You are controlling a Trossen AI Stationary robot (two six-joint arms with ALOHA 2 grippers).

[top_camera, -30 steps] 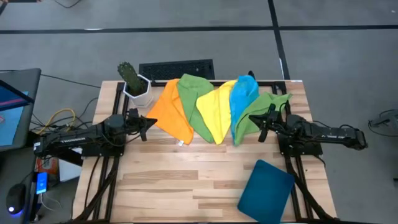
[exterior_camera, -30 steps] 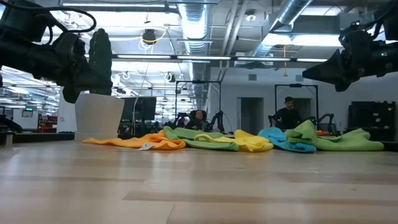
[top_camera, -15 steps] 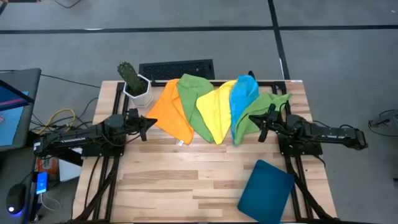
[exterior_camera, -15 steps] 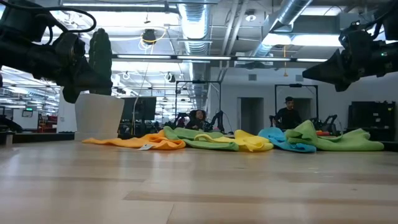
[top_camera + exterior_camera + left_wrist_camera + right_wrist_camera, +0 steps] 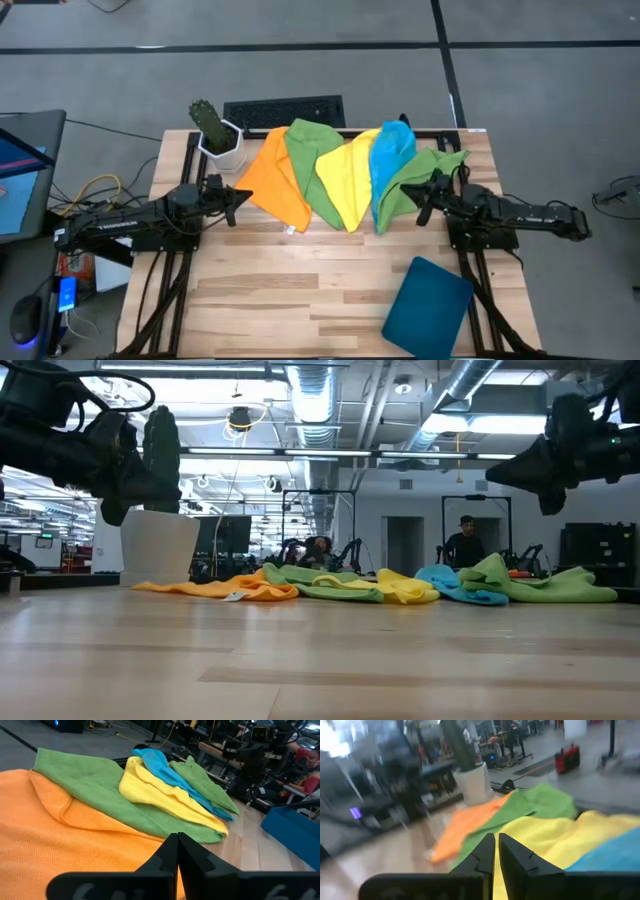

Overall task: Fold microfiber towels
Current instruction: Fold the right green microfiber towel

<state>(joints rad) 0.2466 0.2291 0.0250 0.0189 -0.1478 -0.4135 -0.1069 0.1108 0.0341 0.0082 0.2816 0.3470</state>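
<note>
Five microfiber towels lie unfolded and rumpled in an overlapping fan along the far side of the tabletop: orange towel [image 5: 272, 178] leftmost, then green towel [image 5: 310, 162], yellow towel [image 5: 348, 180], blue towel [image 5: 388, 158], second green towel [image 5: 422, 172] rightmost.

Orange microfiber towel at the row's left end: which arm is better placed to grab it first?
Left. The left gripper hangs shut right beside the orange microfiber towel, while the right gripper sits over the right-hand green towel, four cloths away.
</note>
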